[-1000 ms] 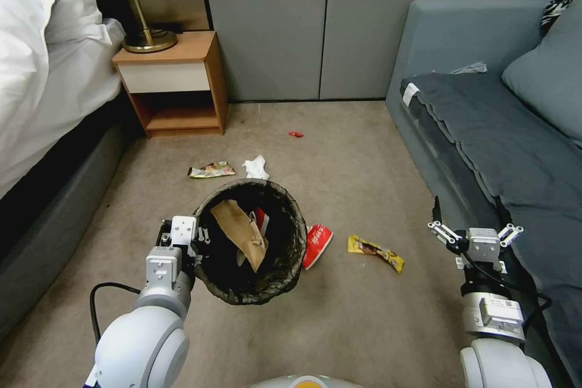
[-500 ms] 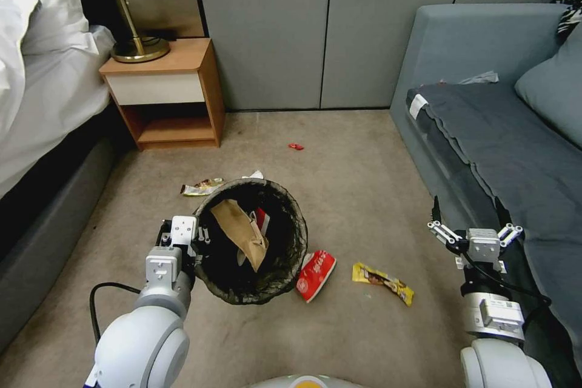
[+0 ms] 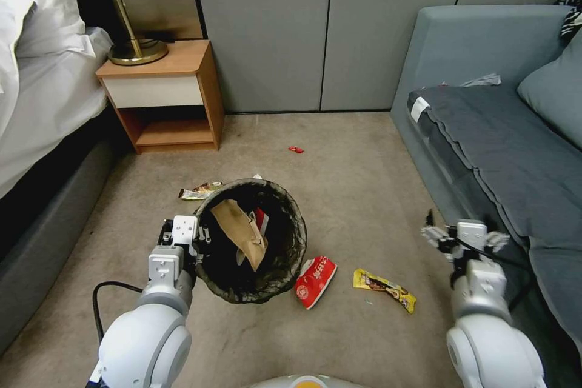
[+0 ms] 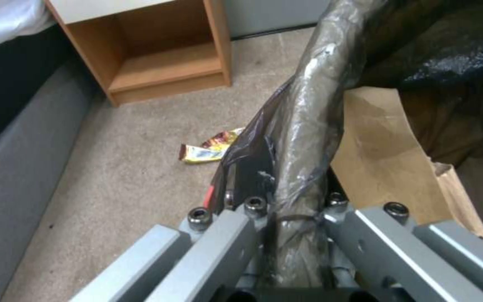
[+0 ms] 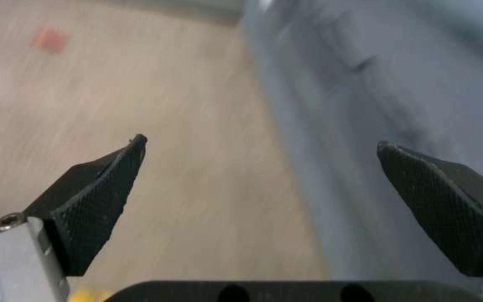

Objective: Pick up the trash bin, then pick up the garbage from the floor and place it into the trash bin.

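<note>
From the head camera I saw my left arm bent up in front of me, its left gripper [image 3: 195, 241] clamped on the near-left rim of the trash bin [image 3: 290, 254], which hung tilted off the carpet [image 3: 357, 194] with its mouth facing the camera; a crumpled brown paper bag [image 3: 241, 231] and a bit of red packaging lay inside. On the floor just right of the bin lay a crushed red-and-white packet [image 3: 315, 273], then a yellow snack wrapper [image 3: 385, 289] beside it, a second wrapper [image 3: 199, 191] just behind the bin toward the nightstand [image 3: 163, 94], and a small red scrap [image 3: 296, 149] well off toward the wall. My right arm was moving down near the sofa [image 3: 485, 133], the right gripper [image 3: 461, 236] held above the floor. The left wrist camera showed what the head could not: the gripper's metal fingers [image 4: 219, 235] pressed tight on the bag-wrapped rim [image 4: 303, 138], with the paper bag [image 4: 387, 163] right beside it and the far wrapper [image 4: 208, 149] on the carpet beyond. The right wrist camera showed black textured fingertips [image 5: 99, 188] spread wide with nothing between them, carpet and sofa base below, and the red scrap [image 5: 50, 39] far off.
</note>
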